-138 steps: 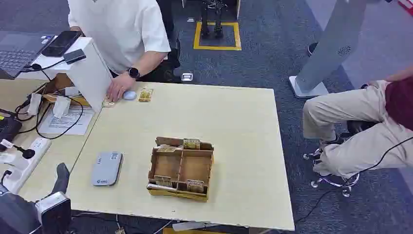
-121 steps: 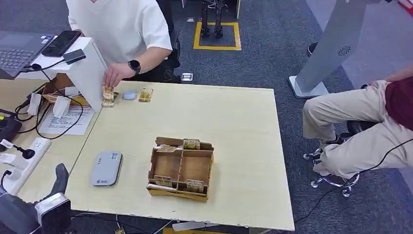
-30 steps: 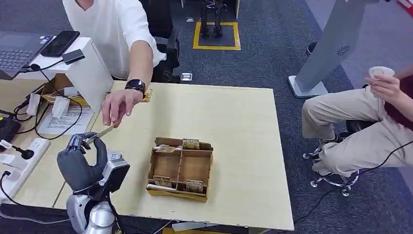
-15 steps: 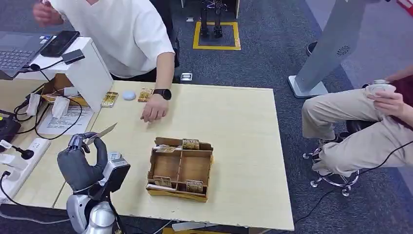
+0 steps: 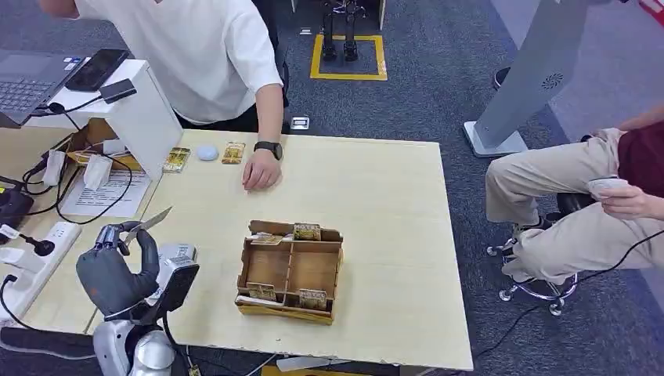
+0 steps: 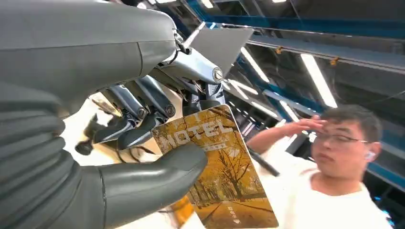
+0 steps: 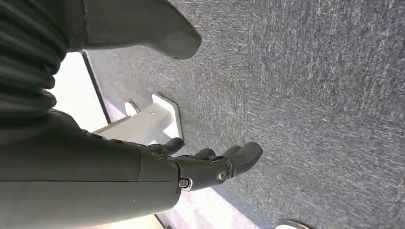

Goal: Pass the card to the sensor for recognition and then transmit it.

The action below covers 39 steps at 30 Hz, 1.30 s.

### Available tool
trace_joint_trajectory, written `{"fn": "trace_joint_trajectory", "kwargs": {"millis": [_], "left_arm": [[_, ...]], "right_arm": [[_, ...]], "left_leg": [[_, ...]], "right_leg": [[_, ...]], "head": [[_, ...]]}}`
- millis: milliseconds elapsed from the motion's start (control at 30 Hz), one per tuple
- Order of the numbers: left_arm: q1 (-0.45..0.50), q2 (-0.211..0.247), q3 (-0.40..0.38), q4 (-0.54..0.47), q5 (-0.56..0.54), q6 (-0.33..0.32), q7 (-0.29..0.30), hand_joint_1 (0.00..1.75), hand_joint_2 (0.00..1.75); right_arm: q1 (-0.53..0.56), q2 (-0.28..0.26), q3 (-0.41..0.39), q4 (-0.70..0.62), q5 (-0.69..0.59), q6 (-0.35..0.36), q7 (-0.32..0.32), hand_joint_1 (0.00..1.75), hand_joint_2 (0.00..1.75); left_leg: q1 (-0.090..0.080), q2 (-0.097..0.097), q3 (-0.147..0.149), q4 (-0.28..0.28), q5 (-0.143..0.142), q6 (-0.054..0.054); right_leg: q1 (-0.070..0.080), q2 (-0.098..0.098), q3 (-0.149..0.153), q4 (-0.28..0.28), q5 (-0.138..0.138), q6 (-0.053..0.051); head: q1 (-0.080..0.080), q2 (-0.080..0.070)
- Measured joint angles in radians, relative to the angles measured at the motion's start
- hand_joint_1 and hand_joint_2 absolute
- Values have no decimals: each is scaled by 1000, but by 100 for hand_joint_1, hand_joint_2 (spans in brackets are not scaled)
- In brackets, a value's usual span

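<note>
**Operator:** Card (image 6: 215, 176) is in my left hand (image 5: 117, 270), pinched between the thumb and the darker fingers (image 6: 138, 131). From the head view I see it sticking up edge-on above the hand, over the near-left corner of the surface (image 5: 376, 188). The wrist view shows its printed face, a hotel key card with autumn trees.

**Observer:** And the sensor?

**Operator:** I take the grey reader (image 5: 174, 262) to be it. It lies flat on the surface just beside the hand, partly hidden behind it. The card is above it, not touching.

**Observer:** What worries you?

**Operator:** The hold is near one end of the card, so most of it hangs free. If I tip the wrist down quickly, it could pivot in the pinch or slip out. If I lower it edge-first, the reader may not register it; I judge it needs to come down flat.

**Observer:** Anything nearby?

**Operator:** The cardboard organiser (image 5: 291, 270) sits close to the reader, and a wide swing could knock it. A person's hand (image 5: 261, 174) rests further up the surface, well apart for now.

**Observer:** The other hand?

**Operator:** My right hand (image 7: 210, 167) hangs over the carpet, fingers loosely apart, holding nothing.
</note>
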Motion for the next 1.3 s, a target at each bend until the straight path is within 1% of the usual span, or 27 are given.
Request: {"fn": "trace_joint_trajectory", "kwargs": {"millis": [200, 333, 567, 667, 900, 967, 1000, 1033, 1067, 1167, 1300], "left_arm": [[13, 0, 60, 9, -111, 0, 47, 175, 175], [20, 0, 77, 28, -138, 0, 71, 175, 175], [43, -1, 82, 69, -182, 0, 119, 175, 175], [50, -2, 82, 86, -193, 0, 124, 175, 175], [50, -2, 82, 87, -194, 0, 124, 175, 175], [63, -2, 82, 127, -213, 0, 155, 175, 175], [77, -2, 81, 147, -240, 0, 206, 175, 175], [88, 0, 77, 177, -269, 0, 277, 175, 175], [89, 2, 73, 190, -276, 0, 307, 175, 175], [97, 8, 49, 219, -287, 0, 356, 175, 175], [97, 31, 15, 266, -297, 0, 423, 175, 175]], "right_arm": [[4, 0, 0, 0, -18, 11, -11, 0, 175], [4, 0, 0, 1, -23, 11, -15, 0, 175], [4, 0, 0, 2, -36, 11, -18, 0, 175], [4, 0, 0, 2, -38, 10, -18, 0, 175], [4, 0, 0, 2, -38, 10, -18, 0, 175], [4, 0, 0, 5, -41, 11, -18, 0, 175], [5, 0, 0, 9, -42, 15, -19, 0, 175], [5, 0, 0, 11, -44, 17, -18, 0, 175], [5, 0, 0, 12, -44, 17, -18, 0, 175], [5, 0, 0, 15, -44, 18, -18, 0, 175], [5, 0, 0, 18, -43, 18, -18, 0, 175]], "left_leg": [[0, 0, 0, 0, 0, 0], [0, -1, 0, 0, 0, 0], [0, -1, 0, 0, 0, 0], [0, -1, 0, 0, 0, 0], [0, -1, 0, 0, 0, 0], [0, -1, 0, 0, 0, 0], [0, 0, 0, 0, 0, 0], [0, 0, 0, 0, 0, 0], [0, 0, 0, 0, 0, 0], [0, -1, 0, 0, 0, 0], [0, -1, 0, 0, 0, 0]], "right_leg": [[0, 0, 0, 0, 0, 0], [0, 0, 0, 0, 0, 0], [0, -1, 0, 0, 0, 0], [0, -1, 0, 0, 0, 0], [0, -1, 0, 0, 0, 0], [0, -1, 0, 0, 0, 0], [0, 0, 0, 0, 0, 0], [0, 0, 0, 0, 0, 0], [0, 0, 0, 0, 0, 0], [0, 0, 0, 0, 0, 0], [0, 0, 0, 0, 0, 0]], "head": [[0, 0], [0, 0], [0, 0], [0, 0], [0, 0], [0, 0], [0, 0], [0, 0], [0, 0], [0, 0], [0, 0]]}}
